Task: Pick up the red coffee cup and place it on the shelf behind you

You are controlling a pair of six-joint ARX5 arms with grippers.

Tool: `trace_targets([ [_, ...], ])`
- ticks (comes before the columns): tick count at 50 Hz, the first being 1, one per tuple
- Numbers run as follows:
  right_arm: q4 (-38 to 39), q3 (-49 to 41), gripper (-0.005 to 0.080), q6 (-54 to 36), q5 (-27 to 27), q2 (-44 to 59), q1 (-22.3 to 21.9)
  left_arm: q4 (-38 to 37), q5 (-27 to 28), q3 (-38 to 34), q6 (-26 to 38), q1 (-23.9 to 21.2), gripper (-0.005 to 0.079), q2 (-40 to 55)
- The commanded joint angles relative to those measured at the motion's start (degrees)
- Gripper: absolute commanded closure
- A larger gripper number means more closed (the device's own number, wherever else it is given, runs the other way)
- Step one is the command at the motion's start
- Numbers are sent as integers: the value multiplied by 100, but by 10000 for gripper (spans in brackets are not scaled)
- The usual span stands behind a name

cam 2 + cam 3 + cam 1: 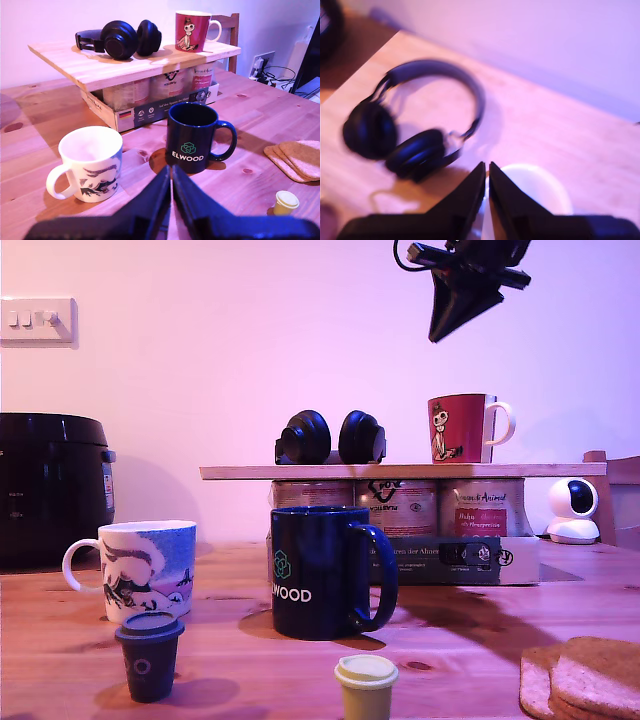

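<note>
Wood worktop (480,640), knotty and warm-toned, fills the room's foreground under pink-violet light, with a plain pale wall behind and a switch plate (38,320) at the exterior view's left. On it we see a blue mug (322,570), a white mug (140,568), two small capsules (150,652) (366,685) and cork coasters (585,678). The shelf (400,471), a pale plank, rests on tins (400,506) in a cardboard tray (150,112). The red cup (462,428) stands upright on the shelf toward the exterior view's right, headphones (330,438) beside it. Our second hand (487,172) hangs above the cup, fingers pressed together, holding nothing. Our first hand (171,177) is likewise closed and empty, low over the worktop near the blue mug.
</note>
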Motion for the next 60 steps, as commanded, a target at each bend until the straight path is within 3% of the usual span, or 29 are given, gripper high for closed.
trace_targets([
  [1,166,39,763,17,35,-42,63,26,0,-72,31,-20,763,24],
  [15,457,-212,764,-52,-15,-208,20,26,-83,-72,31,-17,763,26],
  [20,984,-656,764,-48,-31,-428,-52,24,-219,-72,26,-20,763,26],
  [34,2830,-3191,764,120,118,-1753,-52,-22,-262,-72,7,-20,763,63],
  [60,4033,-6017,764,420,601,-4094,-59,-4,-243,-72,9,-20,763,61],
])
